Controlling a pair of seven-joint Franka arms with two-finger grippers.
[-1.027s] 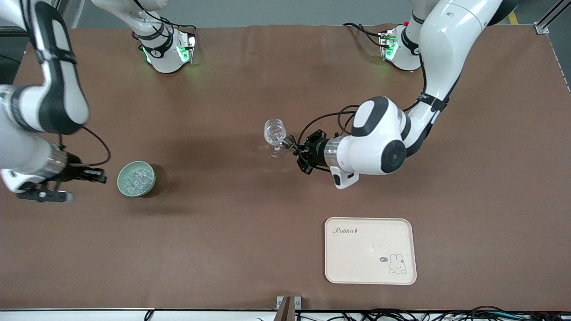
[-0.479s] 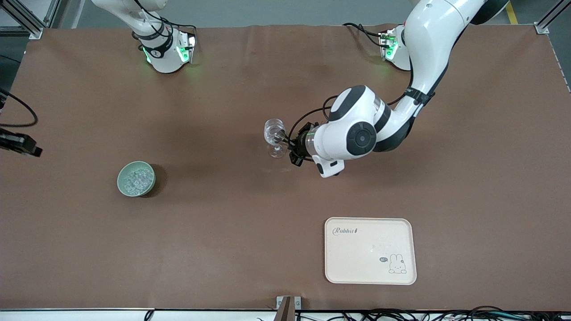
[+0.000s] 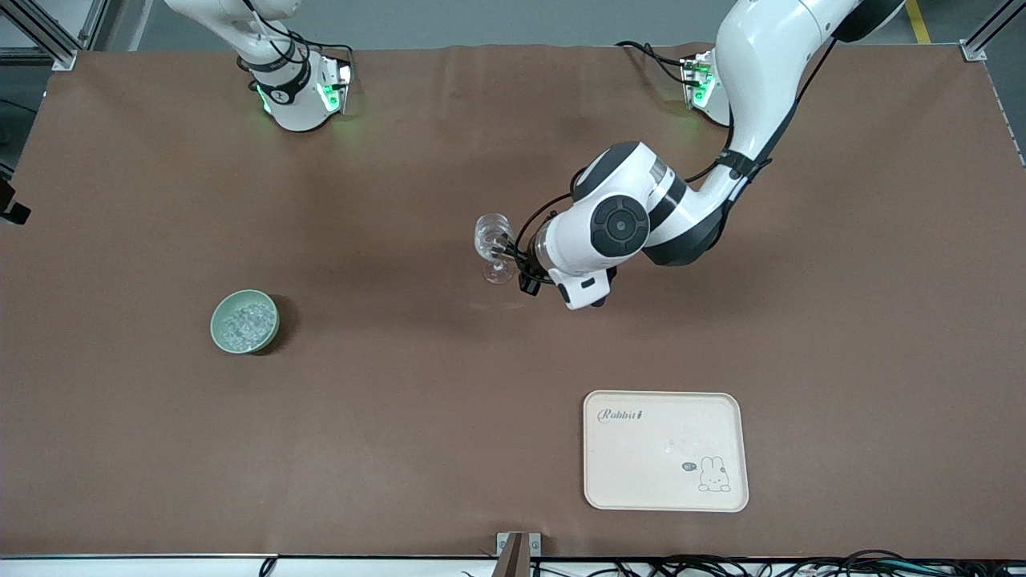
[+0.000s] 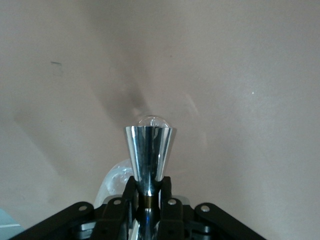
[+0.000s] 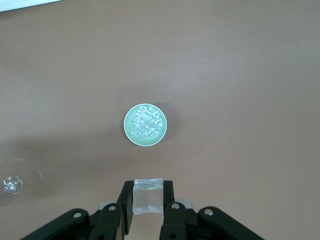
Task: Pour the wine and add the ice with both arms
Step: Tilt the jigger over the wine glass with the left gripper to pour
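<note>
Starting at the right arm's end of the table (image 3: 401, 449), a pale green bowl (image 3: 215, 320) sits on the brown cloth with a heap of small clear ice (image 3: 243, 322) inside it. The right gripper (image 5: 148, 192) only just shows at the left edge of the front view. Its own wrist view shows it high above the table, fingers (image 5: 126, 200) clamped together on a single ice cube (image 5: 148, 197). The bowl (image 5: 145, 124) with its ice lies on the cloth below it. Toward the middle of the table stands a clear wine glass (image 3: 494, 236), which looks upright and empty and is farther from the front camera than the bowl. The left gripper (image 3: 513, 260) reaches in beside the top of the glass, with the left arm (image 3: 617, 228) bent over from its base. In the left wrist view the left gripper (image 4: 148, 187) is closed tight on the narrow end of a shiny metal cone (image 4: 149, 150), whose wide end points away from the fingers and has a small clear dome showing at its tip. Whether the cone touches the glass cannot be told. Toward the left arm's end, and nearest the front camera, a cream tray (image 3: 665, 481) with a rabbit drawing lies flat, well apart from the glass.
</note>
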